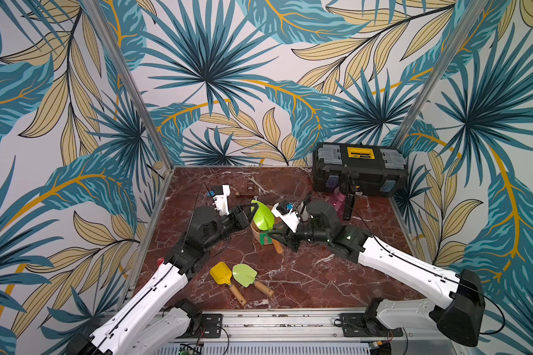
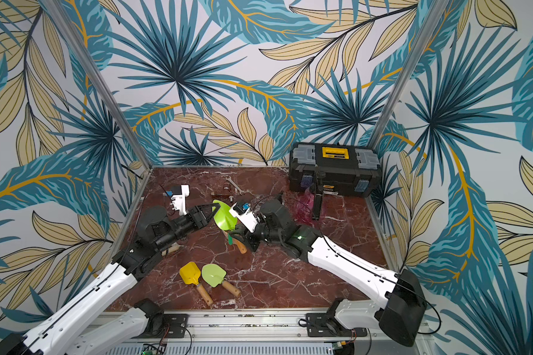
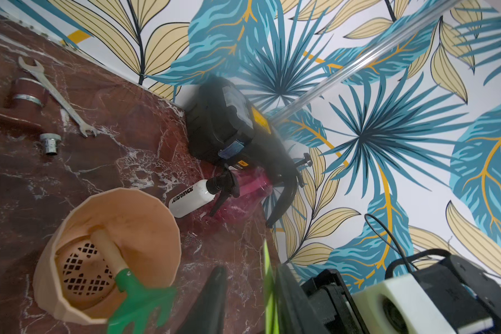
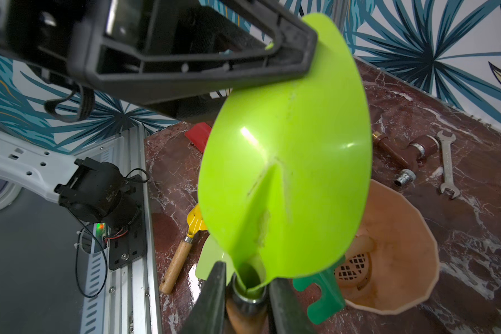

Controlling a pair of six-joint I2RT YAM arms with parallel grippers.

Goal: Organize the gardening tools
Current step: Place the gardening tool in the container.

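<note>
My right gripper (image 4: pixel 249 277) (image 1: pixel 271 235) is shut on the metal neck of a lime-green trowel (image 4: pixel 287 173) (image 1: pixel 262 216), held blade-up over mid-table. My left gripper (image 3: pixel 250 269) (image 1: pixel 251 209) straddles the blade's tip; the blade edge (image 3: pixel 268 274) rests against one finger, with a gap to the other. Just beside them a peach pot (image 3: pixel 113 214) (image 4: pixel 402 231) stands upright with the dark-green rake (image 3: pixel 133 300) (image 4: pixel 324 292) in it. A yellow shovel (image 1: pixel 220 273) and another lime-green shovel (image 1: pixel 244 274) lie near the front. A red tool head (image 4: pixel 198 136) shows beneath my left arm.
The white spray bottle (image 3: pixel 191 198) and pink spray bottle (image 3: pixel 243 191) (image 1: pixel 339 199) lie in front of the black-and-yellow toolbox (image 1: pixel 360 169) at the back right. A silver wrench (image 1: pixel 257 184) (image 3: pixel 58 95) and small fittings (image 3: pixel 50 143) lie near the back wall.
</note>
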